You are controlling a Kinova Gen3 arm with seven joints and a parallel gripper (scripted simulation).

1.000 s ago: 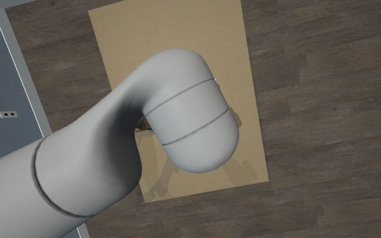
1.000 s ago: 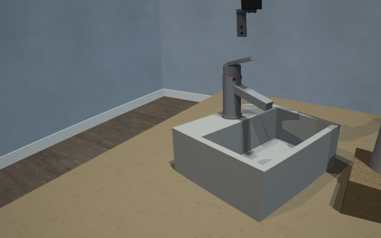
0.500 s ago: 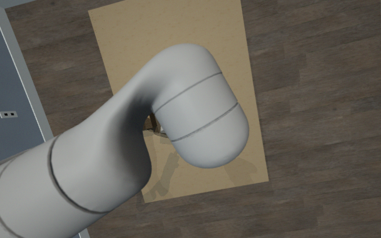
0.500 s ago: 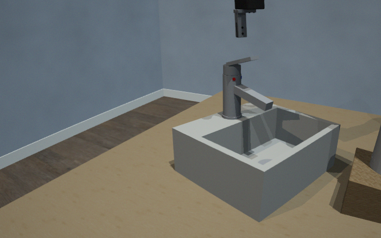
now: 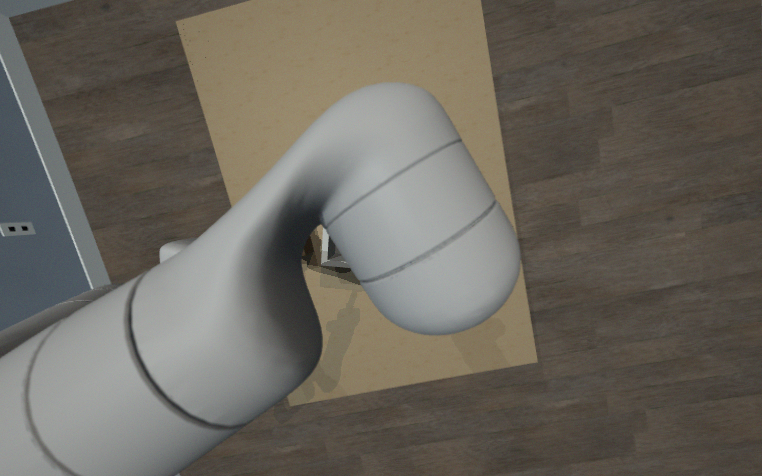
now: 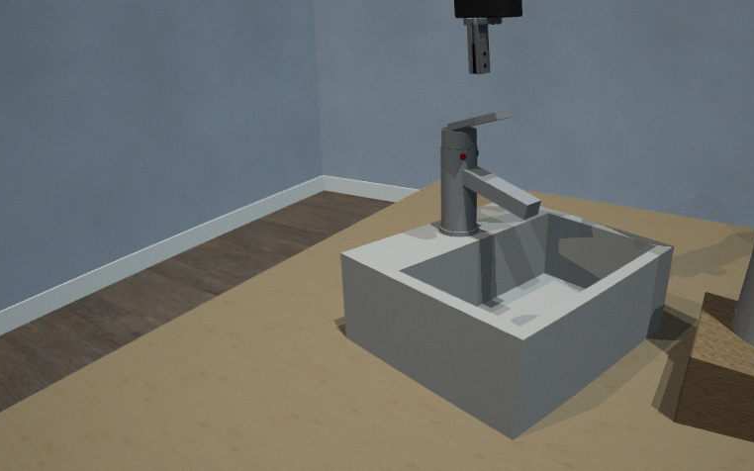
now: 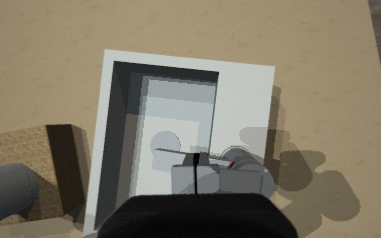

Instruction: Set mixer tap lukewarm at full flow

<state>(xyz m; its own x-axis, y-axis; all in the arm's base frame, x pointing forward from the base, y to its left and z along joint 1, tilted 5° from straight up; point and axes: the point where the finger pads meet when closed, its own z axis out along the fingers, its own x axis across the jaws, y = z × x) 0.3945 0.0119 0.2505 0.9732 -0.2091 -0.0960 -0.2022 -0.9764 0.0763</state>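
The grey mixer tap [image 6: 457, 193] [image 7: 251, 167] stands on the rear deck of the white sink [image 6: 426, 345] [image 7: 244, 100]. Its spout [image 6: 500, 190] slopes down over the basin. In the exterior view the lever [image 6: 479, 120] is tilted upward and points roughly out over the spout; its exact turn and whether it is fully up cannot be told. The red dot [image 6: 462, 156] [image 7: 232, 164] faces that camera; the blue dot [image 6: 477, 152] barely shows. My gripper [image 6: 478, 72] [image 7: 197, 167] is shut and empty, above the lever with a clear gap. In the top view my arm hides the tap.
The wooden block [image 6: 725, 380] [image 7: 19, 145] under the arm's base stands beyond the basin's front side. The sink stands on a light wooden table top [image 5: 342, 65] [image 6: 222, 374]. The basin's raised walls surround the area below the spout.
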